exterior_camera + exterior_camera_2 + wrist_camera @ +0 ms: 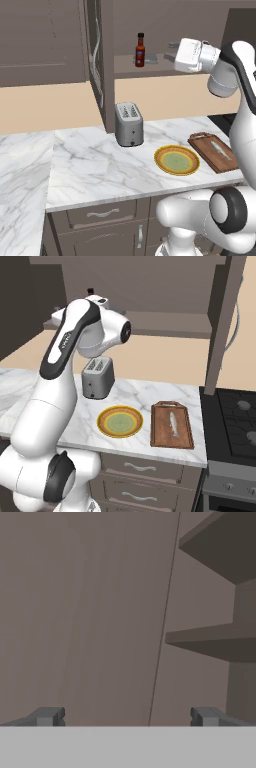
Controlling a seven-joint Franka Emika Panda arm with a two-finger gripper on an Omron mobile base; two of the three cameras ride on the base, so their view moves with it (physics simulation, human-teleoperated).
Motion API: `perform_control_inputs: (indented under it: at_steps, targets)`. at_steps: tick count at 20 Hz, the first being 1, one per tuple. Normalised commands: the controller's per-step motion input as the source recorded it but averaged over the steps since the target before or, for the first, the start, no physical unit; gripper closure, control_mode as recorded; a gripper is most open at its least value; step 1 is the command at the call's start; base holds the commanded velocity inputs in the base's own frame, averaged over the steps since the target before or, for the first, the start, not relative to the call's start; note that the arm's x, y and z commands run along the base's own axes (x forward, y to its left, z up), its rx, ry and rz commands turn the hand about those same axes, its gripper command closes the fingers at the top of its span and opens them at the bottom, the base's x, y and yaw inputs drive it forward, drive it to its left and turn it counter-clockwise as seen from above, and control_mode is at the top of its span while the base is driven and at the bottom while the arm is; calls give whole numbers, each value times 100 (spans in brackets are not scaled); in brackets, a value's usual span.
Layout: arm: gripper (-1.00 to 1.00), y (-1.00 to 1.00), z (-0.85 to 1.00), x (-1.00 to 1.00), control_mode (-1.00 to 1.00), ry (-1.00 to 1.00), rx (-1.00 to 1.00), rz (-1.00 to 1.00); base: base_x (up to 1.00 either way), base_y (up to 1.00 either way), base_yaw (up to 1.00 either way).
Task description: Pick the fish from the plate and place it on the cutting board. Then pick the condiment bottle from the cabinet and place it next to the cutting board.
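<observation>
The condiment bottle (140,50), dark red-brown with a red cap, stands upright on the shelf of the open cabinet (150,67). My gripper (171,50) hovers at shelf height to the bottle's right, apart from it. In the hand view my gripper (126,717) is open, its fingertips (47,716) wide apart with nothing between them, facing the brown cabinet wall. The fish (218,148) (173,424) lies on the cutting board (207,150) (162,431). To the board's left sits the plate (162,152) (105,416) with nothing on it.
A silver toaster (129,124) (98,377) stands behind the plate on the marble counter (95,160). The cabinet door (97,60) hangs open left of the bottle. A black stove (237,416) adjoins the counter on the right. Drawers (145,468) run below.
</observation>
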Motion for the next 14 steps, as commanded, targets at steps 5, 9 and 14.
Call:
perform_control_inputs:
  at_steps: [5,9,14]
  targets:
    - [-100,-6,0,15,-100,0,0,0,0,0,0]
    - [-100,0,0,12,-100,0,0,0,0,0,0]
    - [-100,0,0,15,-100,0,0,0,0,0,0]
